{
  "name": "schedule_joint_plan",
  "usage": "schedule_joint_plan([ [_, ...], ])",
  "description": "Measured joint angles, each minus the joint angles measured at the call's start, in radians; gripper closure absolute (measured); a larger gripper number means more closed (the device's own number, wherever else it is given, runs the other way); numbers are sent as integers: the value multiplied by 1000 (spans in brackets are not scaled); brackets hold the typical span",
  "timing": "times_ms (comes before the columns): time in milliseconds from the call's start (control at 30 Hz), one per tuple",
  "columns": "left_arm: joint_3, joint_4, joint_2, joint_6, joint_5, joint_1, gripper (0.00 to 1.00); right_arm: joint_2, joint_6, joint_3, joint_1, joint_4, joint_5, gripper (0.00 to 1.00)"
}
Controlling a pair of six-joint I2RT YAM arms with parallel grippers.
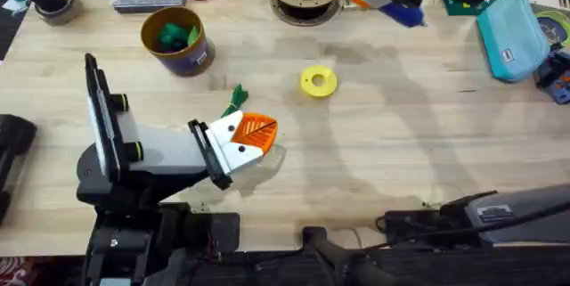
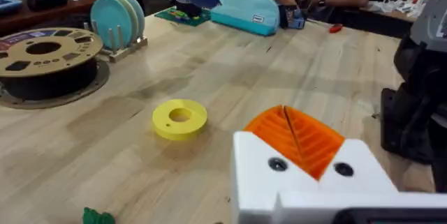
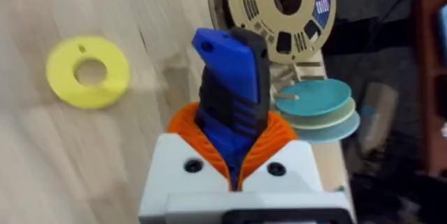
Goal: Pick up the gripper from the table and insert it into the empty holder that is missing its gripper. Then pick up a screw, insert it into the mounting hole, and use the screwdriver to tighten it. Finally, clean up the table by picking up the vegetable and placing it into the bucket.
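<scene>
The right gripper (image 3: 234, 161) clamps the blue screwdriver (image 3: 234, 88) mid-body between its fingers: rigid, smooth, likely slippery. The left gripper (image 1: 254, 134) is held closed and empty above the bench (image 1: 401, 161).

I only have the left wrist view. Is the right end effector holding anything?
Observer: Yes. The right wrist view shows the right end effector shut on the blue screwdriver.
Operator: Where is the bucket?
Observer: In the overhead view, the bucket stands beyond the left end effector, off to its left, with bright green lumps inside.
Operator: And the vegetable?
Observer: The vegetable lies on the table between the left end effector and the bucket, not in the bucket.
</scene>
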Motion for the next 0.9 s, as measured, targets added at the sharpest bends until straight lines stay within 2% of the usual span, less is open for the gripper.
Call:
schedule_joint_plan([
  [133,0,0,0,0,0,0,997,0,-134,-55,-3,15,54,977],
  [267,0,0,0,0,0,0,997,0,-231,-162,-18,41,74,977],
  [600,0,0,0,0,0,0,997,11,-380,-376,-129,163,94,977],
  [900,0,0,0,0,0,0,997,44,-428,-496,-184,261,97,977],
])
